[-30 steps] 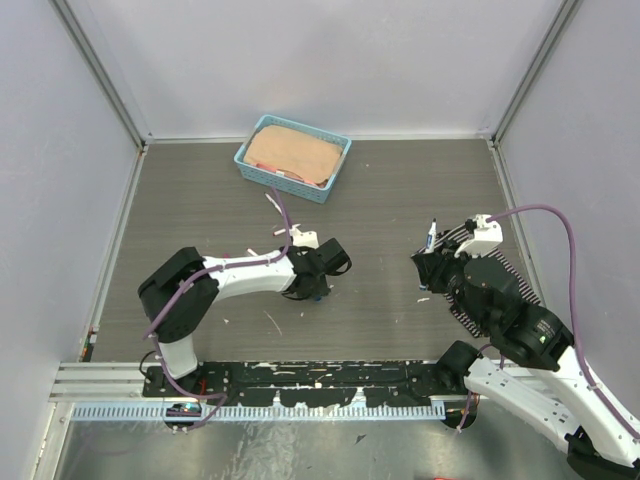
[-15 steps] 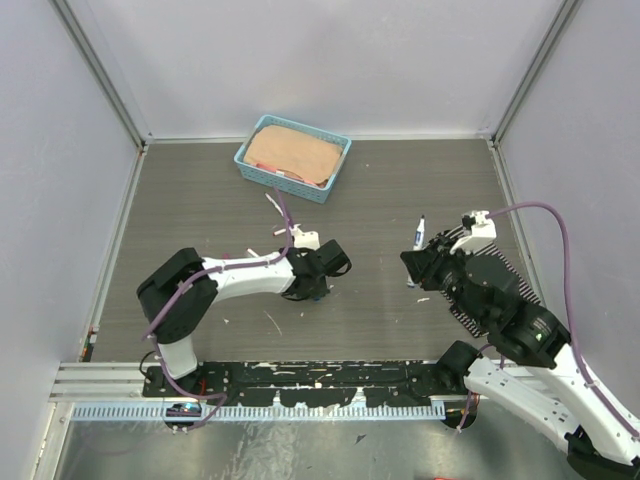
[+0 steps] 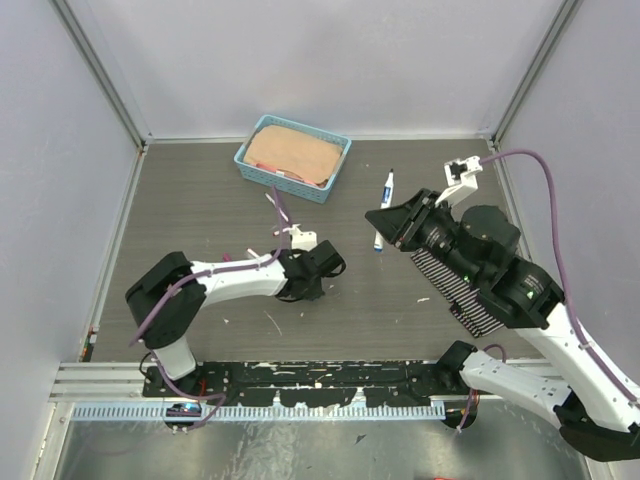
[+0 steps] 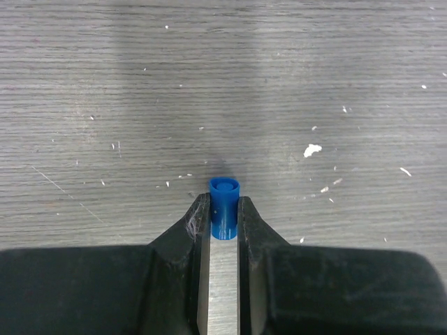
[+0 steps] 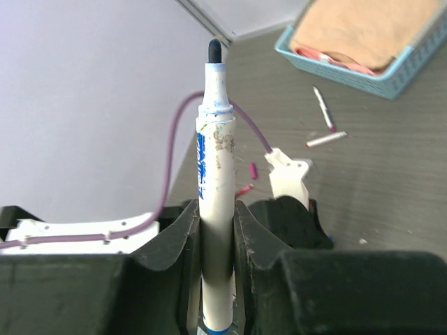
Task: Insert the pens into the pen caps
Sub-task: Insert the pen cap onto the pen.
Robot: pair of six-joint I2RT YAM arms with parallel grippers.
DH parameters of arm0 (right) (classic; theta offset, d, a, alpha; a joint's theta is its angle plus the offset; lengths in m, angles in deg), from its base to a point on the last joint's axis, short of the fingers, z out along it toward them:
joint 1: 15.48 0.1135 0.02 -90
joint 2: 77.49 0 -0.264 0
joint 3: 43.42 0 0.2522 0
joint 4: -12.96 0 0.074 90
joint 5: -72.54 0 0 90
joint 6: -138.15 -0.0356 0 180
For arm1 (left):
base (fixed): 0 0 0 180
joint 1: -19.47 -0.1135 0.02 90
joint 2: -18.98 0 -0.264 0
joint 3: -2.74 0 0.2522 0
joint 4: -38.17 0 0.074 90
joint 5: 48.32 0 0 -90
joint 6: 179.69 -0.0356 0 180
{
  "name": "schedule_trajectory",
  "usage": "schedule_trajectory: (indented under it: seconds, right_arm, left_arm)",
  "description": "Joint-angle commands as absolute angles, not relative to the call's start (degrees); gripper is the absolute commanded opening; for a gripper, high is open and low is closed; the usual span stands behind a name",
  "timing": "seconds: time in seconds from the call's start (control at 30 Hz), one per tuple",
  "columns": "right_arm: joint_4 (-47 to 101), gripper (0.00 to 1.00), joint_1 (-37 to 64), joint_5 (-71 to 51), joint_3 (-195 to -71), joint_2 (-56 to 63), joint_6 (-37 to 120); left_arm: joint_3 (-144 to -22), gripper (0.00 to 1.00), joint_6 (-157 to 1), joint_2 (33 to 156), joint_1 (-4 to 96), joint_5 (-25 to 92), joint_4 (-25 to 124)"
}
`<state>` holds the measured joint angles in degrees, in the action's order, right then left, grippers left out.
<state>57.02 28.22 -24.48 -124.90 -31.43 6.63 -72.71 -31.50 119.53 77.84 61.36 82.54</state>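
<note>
My left gripper (image 3: 315, 288) hangs low over the table, left of centre. It is shut on a small blue pen cap (image 4: 224, 204), whose open end pokes out past the fingertips. My right gripper (image 3: 385, 222) is raised over the middle right. It is shut on a pen (image 5: 215, 167) with a white barrel, blue print and a dark tip that points away from the gripper; the pen also shows in the top view (image 3: 385, 200). Two more pens (image 5: 323, 108) lie on the table near the basket. A maroon cap (image 5: 252, 170) and a red cap (image 5: 243, 190) lie beside the left arm.
A light blue basket (image 3: 262, 176) with a tan cloth and some pens in it stands at the back centre. Grey walls close in the table on three sides. Small white specks are scattered on the dark wood surface.
My right arm has risen and swung back and to the left with the pen in it. My left arm has shifted only slightly, still holding the blue cap.
</note>
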Motion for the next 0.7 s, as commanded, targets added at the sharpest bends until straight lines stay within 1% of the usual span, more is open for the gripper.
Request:
schedule_trajectory:
  seconds: [0.0, 0.13, 0.33, 0.4, 0.5, 0.67]
  right_arm:
    - [51.39, 0.01, 28.13, -21.38, -130.15, -29.94, 6.62]
    - [49.03, 0.01, 28.20, -21.34, -128.19, -30.94, 6.46]
    - [49.38, 0.01, 28.16, -19.65, -131.67, -28.88, 6.38]
    - [48.45, 0.01, 28.15, -19.80, -130.33, -29.87, 6.67]
    - [47.16, 0.01, 28.19, -19.99, -129.22, -30.75, 6.16]
    - [48.64, 0.01, 28.13, -17.98, -133.39, -28.39, 7.04]
  left_arm:
    - [-69.25, 0.00, -33.95, 113.42, 77.76, 60.32, 77.37]
    - [-65.95, 0.00, -35.56, 108.44, 77.78, 59.44, 71.42]
    - [-61.74, 0.00, -38.71, 100.50, 77.75, 56.92, 63.59]
    - [-60.50, 0.00, -39.66, 97.66, 77.76, 56.46, 61.58]
    - [-59.52, 0.00, -40.52, 94.29, 77.74, 56.91, 60.26]
    - [-59.23, 0.00, -40.52, 88.40, 77.79, 59.43, 61.62]
